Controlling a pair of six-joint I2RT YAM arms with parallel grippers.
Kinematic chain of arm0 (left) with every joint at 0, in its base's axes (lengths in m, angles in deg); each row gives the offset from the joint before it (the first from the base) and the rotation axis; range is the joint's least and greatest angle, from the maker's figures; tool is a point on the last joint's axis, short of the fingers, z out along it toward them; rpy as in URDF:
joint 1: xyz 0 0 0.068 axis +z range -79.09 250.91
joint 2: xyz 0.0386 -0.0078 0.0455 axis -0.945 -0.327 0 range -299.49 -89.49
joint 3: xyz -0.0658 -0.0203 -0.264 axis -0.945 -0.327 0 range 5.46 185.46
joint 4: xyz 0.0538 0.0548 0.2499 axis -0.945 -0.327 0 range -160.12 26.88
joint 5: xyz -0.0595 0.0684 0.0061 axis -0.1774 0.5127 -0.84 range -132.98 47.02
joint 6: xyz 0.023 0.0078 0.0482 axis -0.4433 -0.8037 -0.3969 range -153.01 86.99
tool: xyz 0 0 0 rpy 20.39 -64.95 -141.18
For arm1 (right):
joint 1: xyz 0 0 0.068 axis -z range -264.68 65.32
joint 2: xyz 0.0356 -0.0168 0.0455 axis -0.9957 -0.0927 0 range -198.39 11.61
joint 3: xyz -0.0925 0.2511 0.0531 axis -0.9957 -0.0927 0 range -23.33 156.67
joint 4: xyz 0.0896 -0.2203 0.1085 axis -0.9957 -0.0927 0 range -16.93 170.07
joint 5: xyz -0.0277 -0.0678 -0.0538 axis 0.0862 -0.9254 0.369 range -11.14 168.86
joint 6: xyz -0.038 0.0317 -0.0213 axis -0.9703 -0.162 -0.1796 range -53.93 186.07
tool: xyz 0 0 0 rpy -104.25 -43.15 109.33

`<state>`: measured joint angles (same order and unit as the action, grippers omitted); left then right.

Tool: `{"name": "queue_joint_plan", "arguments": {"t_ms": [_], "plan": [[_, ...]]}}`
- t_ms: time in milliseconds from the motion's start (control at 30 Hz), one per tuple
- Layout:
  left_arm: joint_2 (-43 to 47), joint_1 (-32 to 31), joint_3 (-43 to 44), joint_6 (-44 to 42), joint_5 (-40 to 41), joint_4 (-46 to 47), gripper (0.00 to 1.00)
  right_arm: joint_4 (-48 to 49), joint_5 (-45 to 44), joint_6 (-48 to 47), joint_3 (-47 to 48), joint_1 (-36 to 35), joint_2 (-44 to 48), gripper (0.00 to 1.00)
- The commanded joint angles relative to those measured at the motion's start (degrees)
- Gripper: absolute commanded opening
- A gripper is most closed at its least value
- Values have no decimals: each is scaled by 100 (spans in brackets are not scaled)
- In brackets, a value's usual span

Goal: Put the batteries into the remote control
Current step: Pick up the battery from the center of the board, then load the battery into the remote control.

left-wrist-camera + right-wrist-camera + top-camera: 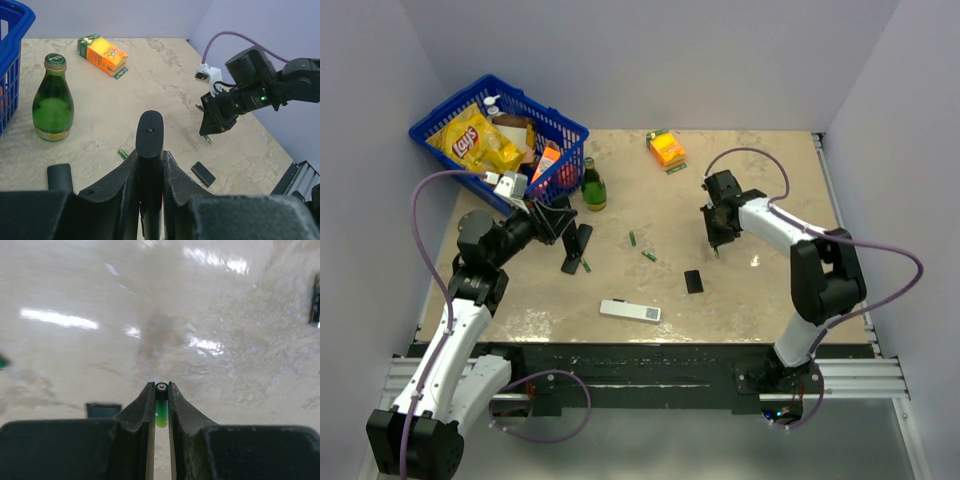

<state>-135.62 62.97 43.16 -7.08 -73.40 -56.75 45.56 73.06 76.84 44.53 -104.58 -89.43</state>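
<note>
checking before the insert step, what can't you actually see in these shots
remote control: left wrist view, the left gripper covers its lower part; no battery bay visible.
battery: right wrist view, the right gripper hides its sides; polarity unreadable.
loose batteries: top view, too small for markings.

Black remote [149,145], seemingly tilted; green batteries [648,256]

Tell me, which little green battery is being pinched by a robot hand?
The battery squeezed in the right gripper. The other batteries lie loose on the table, with nothing holding them.
</note>
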Motion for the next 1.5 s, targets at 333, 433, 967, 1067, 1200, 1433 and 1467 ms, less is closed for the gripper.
{"name": "queue_joint_plan", "arguments": {"t_ms": [333, 433, 967, 1067, 1200, 1433, 1467], "plan": [[236, -32, -113, 377, -324, 496, 0, 3395, 158, 1234, -949, -2122, 3009, 0], [393, -32, -183, 562, -334, 576, 0, 4283, 1, 1279, -1204, -2667, 3300, 0], [614, 197, -587, 1019, -246, 813, 0, 8361, -236, 330, -2004, -4575, 2441, 0], [588, 232, -588, 1019, -281, 822, 0, 8477, -325, 216, -1952, -4611, 2229, 0], [570, 241, -579, 1028, -290, 839, 0, 8688, -413, 110, -1952, -4646, 1948, 0], [579, 250, -588, 1063, -369, 901, 0, 8908, -553, 40, -1855, -4672, 1491, 0], [579, 250, -588, 1063, -377, 927, 0, 8899, -571, 40, -1837, -4672, 1455, 0]]}}
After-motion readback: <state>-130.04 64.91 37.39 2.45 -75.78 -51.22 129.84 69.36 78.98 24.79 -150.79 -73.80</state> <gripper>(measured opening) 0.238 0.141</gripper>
